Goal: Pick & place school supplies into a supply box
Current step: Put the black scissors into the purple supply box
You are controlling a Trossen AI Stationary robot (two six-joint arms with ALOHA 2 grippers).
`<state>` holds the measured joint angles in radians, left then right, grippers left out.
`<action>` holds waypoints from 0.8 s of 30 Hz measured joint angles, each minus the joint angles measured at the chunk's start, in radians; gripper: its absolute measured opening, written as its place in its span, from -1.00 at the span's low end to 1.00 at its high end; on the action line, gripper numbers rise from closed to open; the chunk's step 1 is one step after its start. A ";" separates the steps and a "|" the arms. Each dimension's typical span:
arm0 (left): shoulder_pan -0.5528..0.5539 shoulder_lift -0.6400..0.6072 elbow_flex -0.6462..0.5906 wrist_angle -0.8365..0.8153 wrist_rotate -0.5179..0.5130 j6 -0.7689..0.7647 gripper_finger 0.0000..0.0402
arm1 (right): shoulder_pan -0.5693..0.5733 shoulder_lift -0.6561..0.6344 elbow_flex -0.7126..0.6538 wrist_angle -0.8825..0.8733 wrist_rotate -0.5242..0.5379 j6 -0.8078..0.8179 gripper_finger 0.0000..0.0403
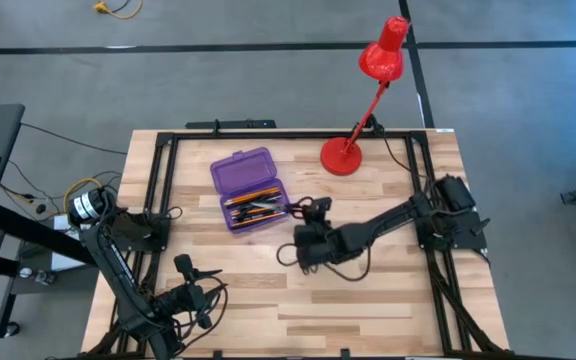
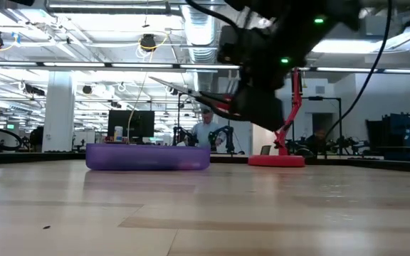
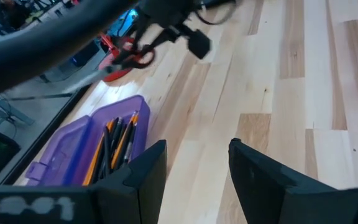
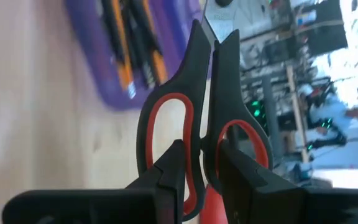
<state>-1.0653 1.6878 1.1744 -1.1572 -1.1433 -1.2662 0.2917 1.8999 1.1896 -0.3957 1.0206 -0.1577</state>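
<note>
Wood table (image 1: pixel 368 300), open workshop bkgd.

I see a pale wooden slatted table (image 1: pixel 368 300) carrying a translucent purple plastic supply box (image 1: pixel 249 187), lid open, with orange pencils (image 1: pixel 253 198) and black pens inside, and a red desk lamp's round base (image 1: pixel 341 157) near the far edge.

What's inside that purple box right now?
The purple box holds orange pencils and black pens; whatever lies beneath them is hidden. The scissors are outside, gripped in the right claw.
</note>
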 joint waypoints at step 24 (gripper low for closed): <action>-0.002 0.000 0.000 0.000 0.005 -0.008 -0.19 | -0.178 0.187 0.111 0.444 -0.283 -0.418 -0.71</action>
<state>-1.0668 1.6875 1.1740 -1.1570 -1.1379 -1.2745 0.1135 2.0866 1.3006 0.0487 0.7381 -0.5759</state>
